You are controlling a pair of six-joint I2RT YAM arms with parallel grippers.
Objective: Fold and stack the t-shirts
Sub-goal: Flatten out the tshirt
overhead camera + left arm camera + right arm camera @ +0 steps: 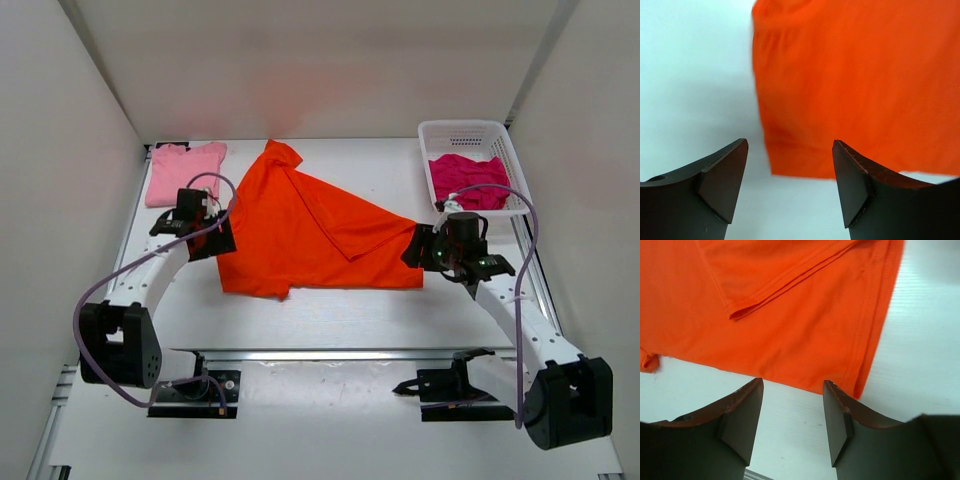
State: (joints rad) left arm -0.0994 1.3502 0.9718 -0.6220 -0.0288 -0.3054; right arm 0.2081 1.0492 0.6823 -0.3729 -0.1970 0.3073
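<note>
The bright orange t-shirt (310, 235) lies spread on the table's middle, partly folded over itself. The light pink t-shirt (184, 170) lies folded at the back left. The deep magenta t-shirt (468, 180) is bunched in the white basket. My left gripper (222, 240) is open and empty at the orange shirt's left edge; its wrist view shows the shirt (860, 85) just beyond the fingertips. My right gripper (415, 248) is open and empty at the shirt's right edge; its wrist view shows the hem (805, 340) just ahead of the fingers.
The white mesh basket (465, 135) stands at the back right. White walls close in the table on the left, back and right. Bare table (330, 320) lies in front of the orange shirt.
</note>
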